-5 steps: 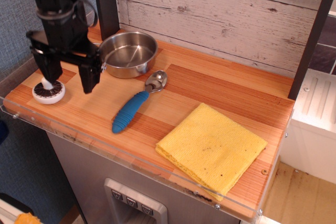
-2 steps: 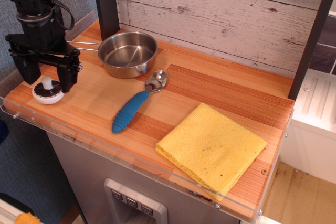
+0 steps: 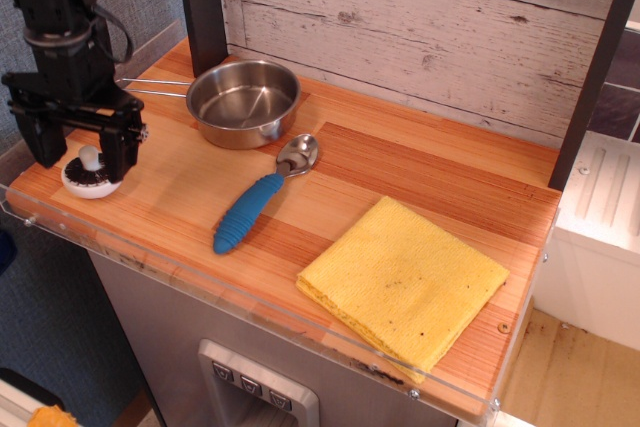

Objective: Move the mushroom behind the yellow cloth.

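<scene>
- Observation.image view: the mushroom (image 3: 90,173) sits gill-face up, stem knob pointing upward, at the far 9 o'clock corner of the wooden counter (image 3: 400,162), close to its clear front edge.
- The gripper (image 3: 84,155) hangs directly over it with its two black fingers (image 3: 122,150) spread wide, one on each side of the stem knob; nothing is pinched, and whether a finger touches the cap I cannot tell.
- The yellow cloth (image 3: 405,279) lies flat at about 4 o'clock, well apart from the mushroom.
- Between them lie a steel pot (image 3: 243,101) at 11 o'clock and a blue-handled spoon (image 3: 262,197) near the middle.
- Progress, as I judge it: nothing is moved yet. The grasp is only lined up. Closing on the mushroom, lifting, carrying it across past pot and spoon, and setting it on the bare wood at the cloth's 12 o'clock side, toward the plank wall (image 3: 420,17), all remain.
</scene>
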Motion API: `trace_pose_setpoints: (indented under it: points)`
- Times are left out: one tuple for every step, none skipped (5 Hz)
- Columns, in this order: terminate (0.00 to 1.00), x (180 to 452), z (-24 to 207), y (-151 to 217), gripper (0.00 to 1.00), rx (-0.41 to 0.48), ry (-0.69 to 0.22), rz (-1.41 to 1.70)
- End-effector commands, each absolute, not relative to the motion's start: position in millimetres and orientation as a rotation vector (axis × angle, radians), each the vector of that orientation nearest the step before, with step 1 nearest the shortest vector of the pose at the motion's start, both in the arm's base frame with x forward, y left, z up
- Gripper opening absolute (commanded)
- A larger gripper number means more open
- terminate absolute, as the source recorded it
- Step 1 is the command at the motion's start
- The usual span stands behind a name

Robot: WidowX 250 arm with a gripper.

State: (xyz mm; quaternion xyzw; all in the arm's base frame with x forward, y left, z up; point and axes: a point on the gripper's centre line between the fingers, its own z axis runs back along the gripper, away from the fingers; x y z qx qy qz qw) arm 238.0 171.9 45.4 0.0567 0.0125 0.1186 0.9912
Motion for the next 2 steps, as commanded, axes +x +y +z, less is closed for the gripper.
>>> trace_pose_setpoints:
  points:
    - [0.00, 240.0, 49.4, 184.3, 1.00, 0.141, 0.019, 0.256]
    - [0.00, 245.5, 47.4, 179.0, 0.00, 0.141, 0.018, 0.232]
